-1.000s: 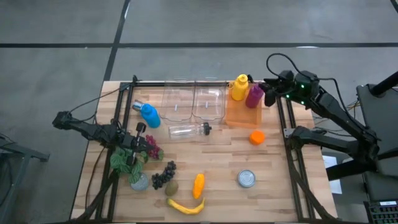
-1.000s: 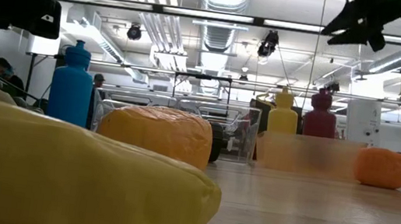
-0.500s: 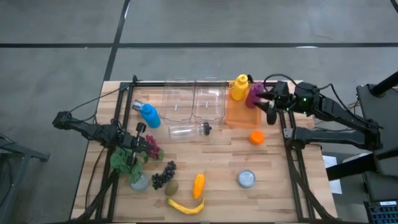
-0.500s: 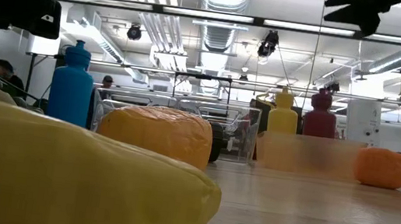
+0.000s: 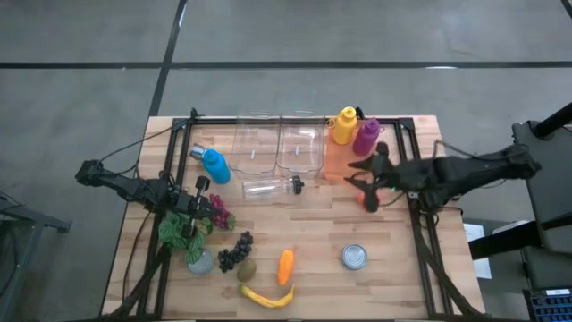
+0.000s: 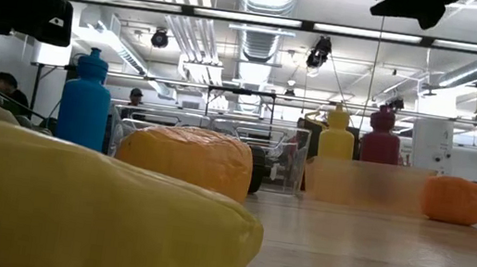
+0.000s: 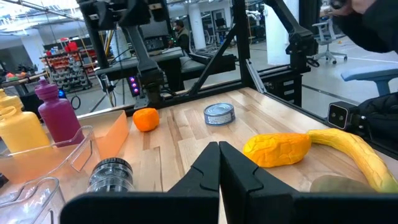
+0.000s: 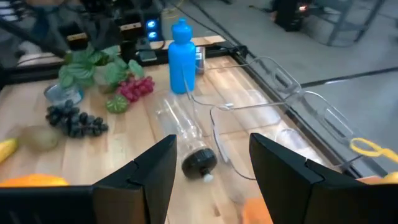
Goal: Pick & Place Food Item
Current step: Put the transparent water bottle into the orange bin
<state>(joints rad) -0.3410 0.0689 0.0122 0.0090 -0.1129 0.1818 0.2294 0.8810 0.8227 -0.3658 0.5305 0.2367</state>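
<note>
At the table's near edge, around 6 o'clock, lay the banana (image 5: 266, 297), with the carrot-like orange piece (image 5: 285, 266) and the kiwi (image 5: 247, 269) just behind it and the can (image 5: 355, 258) off at 5 o'clock.

Farther in, at 9 o'clock, the left gripper (image 5: 192, 211) waited clenched on nothing beside the leafy sprig (image 5: 175, 230).

At 3 o'clock sat the orange (image 5: 367, 200), on bare wood just in front of the orange tray (image 5: 338, 166). The right gripper (image 5: 365, 174) hung above it with its fingers (image 8: 152, 163) parted and nothing between them.

The orange seemed the likeliest food item for this arm. It looked small, round and light, with a firm skin that would give a little. Being a ball, it would probably roll or squirt sideways under an off-centre pinch. The sound hold would be across its widest middle, jaws dropped evenly either side, closing gently.

Beyond, at 1 o'clock, stood the yellow bottle (image 5: 344, 125) and purple bottle (image 5: 365, 136), close enough for the arm to knock.
</note>
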